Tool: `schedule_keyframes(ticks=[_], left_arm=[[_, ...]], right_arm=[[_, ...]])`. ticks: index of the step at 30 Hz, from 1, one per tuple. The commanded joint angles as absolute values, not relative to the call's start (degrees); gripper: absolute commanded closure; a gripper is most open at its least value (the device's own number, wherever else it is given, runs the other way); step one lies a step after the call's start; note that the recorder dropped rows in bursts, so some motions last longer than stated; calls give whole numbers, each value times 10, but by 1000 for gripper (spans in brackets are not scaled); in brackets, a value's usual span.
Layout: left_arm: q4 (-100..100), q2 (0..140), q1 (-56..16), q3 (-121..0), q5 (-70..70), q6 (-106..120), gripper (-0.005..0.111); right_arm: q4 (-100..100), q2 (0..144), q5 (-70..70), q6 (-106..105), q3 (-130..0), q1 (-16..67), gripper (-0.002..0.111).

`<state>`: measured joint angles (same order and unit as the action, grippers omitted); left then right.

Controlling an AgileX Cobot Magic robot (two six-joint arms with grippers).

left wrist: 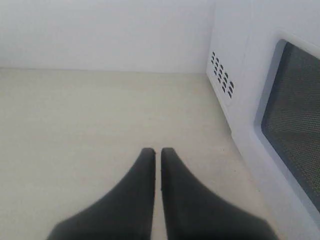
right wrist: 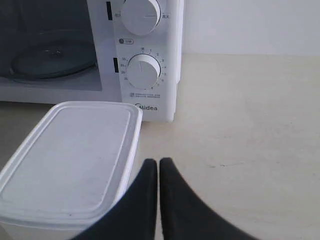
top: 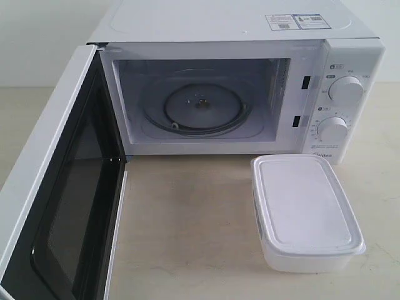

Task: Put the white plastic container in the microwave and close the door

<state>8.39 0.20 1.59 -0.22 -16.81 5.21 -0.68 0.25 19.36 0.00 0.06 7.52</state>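
The white plastic container (top: 305, 211) (right wrist: 70, 160), lid on, sits on the table in front of the microwave's knob panel. The microwave (top: 237, 28) (right wrist: 145, 65) stands at the back with its cavity exposed and the glass turntable (top: 199, 106) bare. Its door (top: 59, 187) hangs wide open to the left, black inner face showing; the outer window side of the door (left wrist: 292, 115) fills one edge of the left wrist view. My left gripper (left wrist: 158, 151) is shut and empty above bare table outside the door. My right gripper (right wrist: 158, 162) is shut and empty beside the container. Neither gripper appears in the exterior view.
Two round knobs (top: 345, 89) (top: 333, 129) sit on the microwave's right panel. A white wall (left wrist: 105, 32) backs the beige table (top: 187, 219). Vent holes (left wrist: 222, 80) mark the microwave's side near the left gripper.
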Motion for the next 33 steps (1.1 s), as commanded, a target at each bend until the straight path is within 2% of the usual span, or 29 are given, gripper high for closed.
schedule_keyframes(ticks=[1, 23, 33], left_arm=[[80, 0, 17, 0, -163, 48, 102], [80, 0, 17, 0, -163, 48, 102], [80, 0, 17, 0, -163, 48, 102]], right_arm=[[-7, 0, 191, 0, 0, 73, 108], [11, 0, 165, 28, -1, 73, 108], [11, 0, 75, 28, -186, 73, 108]])
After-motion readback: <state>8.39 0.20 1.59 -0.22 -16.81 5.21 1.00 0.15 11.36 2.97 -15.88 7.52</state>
